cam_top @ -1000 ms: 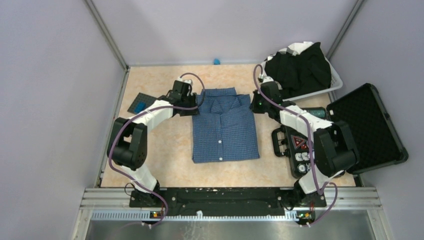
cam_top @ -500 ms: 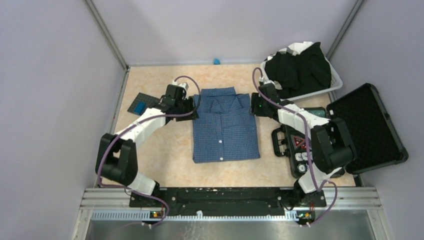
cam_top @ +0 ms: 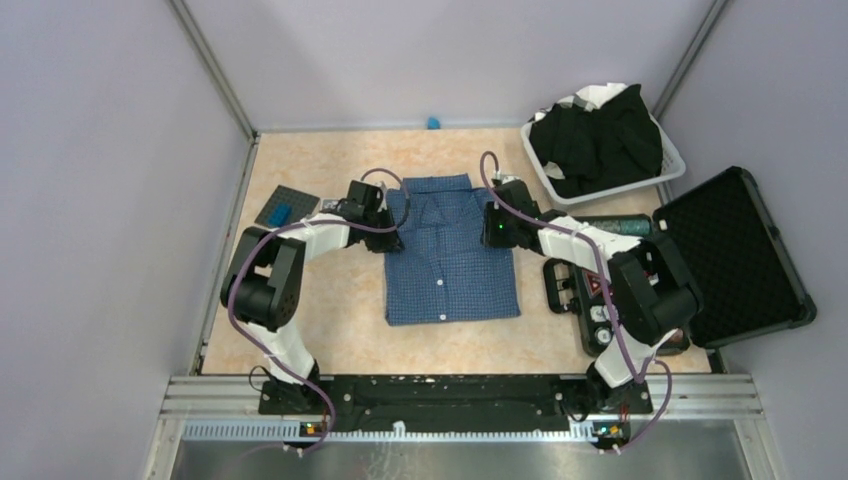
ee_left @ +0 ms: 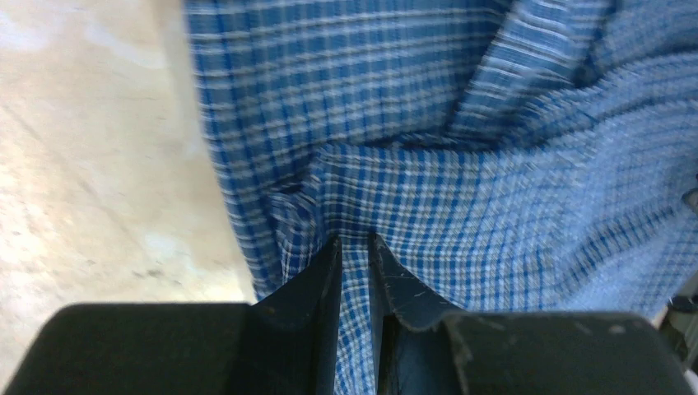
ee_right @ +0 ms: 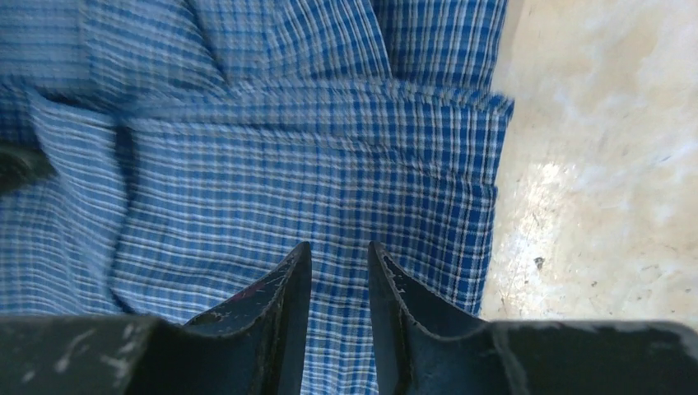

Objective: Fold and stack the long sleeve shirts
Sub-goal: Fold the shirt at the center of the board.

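The blue checked shirt [cam_top: 450, 262] lies partly folded on the table's middle, collar at the far end. My left gripper [cam_top: 392, 232] is at its left shoulder edge, slightly open just over the checked cloth [ee_left: 428, 197]. My right gripper [cam_top: 492, 228] is over the right shoulder edge. Its jaws stand a little apart above flat checked cloth [ee_right: 329, 181], with no cloth bunched between them. The plain black shirts [cam_top: 600, 140] are heaped in a white basket [cam_top: 672, 158] at the back right.
An open black hard case [cam_top: 735, 255] with foam lining lies at the right, with a black carrying handle on its side. A small dark pad [cam_top: 285, 207] lies at the left. A small blue object [cam_top: 433, 122] sits at the back wall.
Both grippers moved down and a little toward the shirt's near end. The left gripper has nearly closed. The left arm's elbow swung out and back.
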